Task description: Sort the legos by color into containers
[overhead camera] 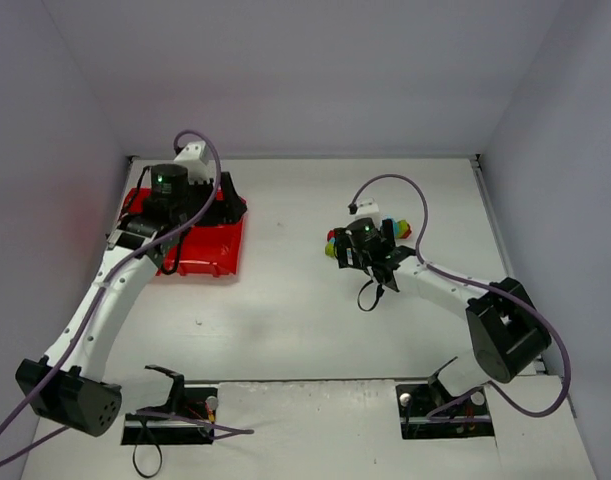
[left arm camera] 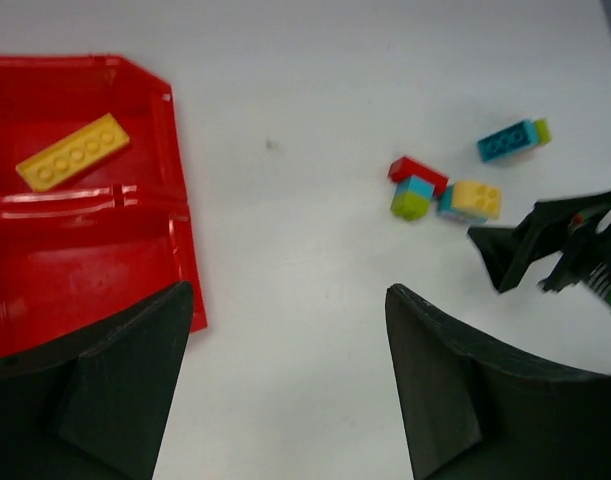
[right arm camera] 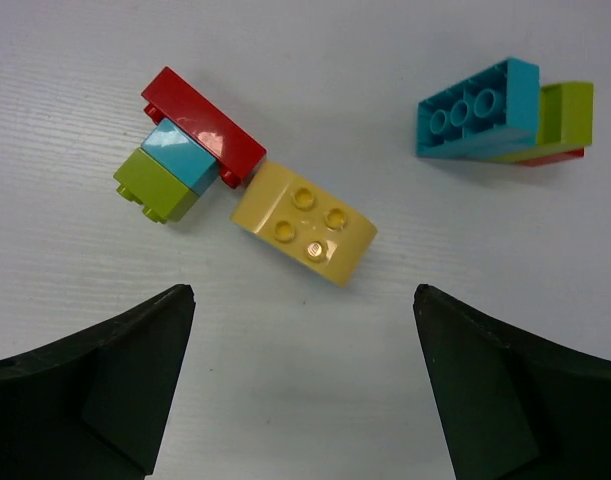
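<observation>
A white table [overhead camera: 315,320] fills the floor of a pale enclosure. A plain back wall [overhead camera: 315,70] rises behind it, a left wall [overhead camera: 35,150] and a right wall [overhead camera: 575,150] close the sides – the left one carries a faint reddish tint low down. A thin dark strip [overhead camera: 305,157] runs along the table's far edge. Near the front, a straight seam [overhead camera: 305,381] crosses the surface between two dark rectangular cut-outs [overhead camera: 135,428]. In the left wrist view a small dark speck [left arm camera: 270,145] marks the table – close up, in the right wrist view, the surface shows fine parallel ridges.
</observation>
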Tool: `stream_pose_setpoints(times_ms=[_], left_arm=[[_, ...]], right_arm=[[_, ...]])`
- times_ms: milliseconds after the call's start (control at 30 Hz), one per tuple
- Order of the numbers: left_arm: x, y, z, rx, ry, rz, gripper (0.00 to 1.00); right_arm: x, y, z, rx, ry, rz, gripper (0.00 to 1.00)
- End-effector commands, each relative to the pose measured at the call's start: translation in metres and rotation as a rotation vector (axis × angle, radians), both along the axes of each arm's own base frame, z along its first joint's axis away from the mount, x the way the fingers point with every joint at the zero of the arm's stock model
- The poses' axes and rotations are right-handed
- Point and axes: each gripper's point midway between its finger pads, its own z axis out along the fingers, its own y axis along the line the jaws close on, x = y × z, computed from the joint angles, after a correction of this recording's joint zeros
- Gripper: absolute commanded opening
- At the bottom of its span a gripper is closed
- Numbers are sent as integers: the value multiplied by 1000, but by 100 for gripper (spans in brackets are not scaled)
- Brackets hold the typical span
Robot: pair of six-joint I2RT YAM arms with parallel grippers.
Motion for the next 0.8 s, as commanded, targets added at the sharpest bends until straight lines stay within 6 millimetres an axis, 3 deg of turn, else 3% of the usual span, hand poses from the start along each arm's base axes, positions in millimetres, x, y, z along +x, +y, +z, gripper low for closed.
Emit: stream_pose_setpoints(times_ms=[0, 233, 467, 767], left_arm=[[-16, 8, -19, 69, -1, -44, 71], [-34, 10, -49, 93, 34, -87, 71], [-39, 10, -49, 90, 27, -95, 71], [-39, 8, -52, 89, 36, -109, 71]], right_arm=[[25, 14, 26, -39, -58, 104, 89], [40, 3, 8, -179, -1, 200, 90], [53, 0, 3, -213, 17, 249, 87], [51, 10, -9, -167, 58, 335, 57]])
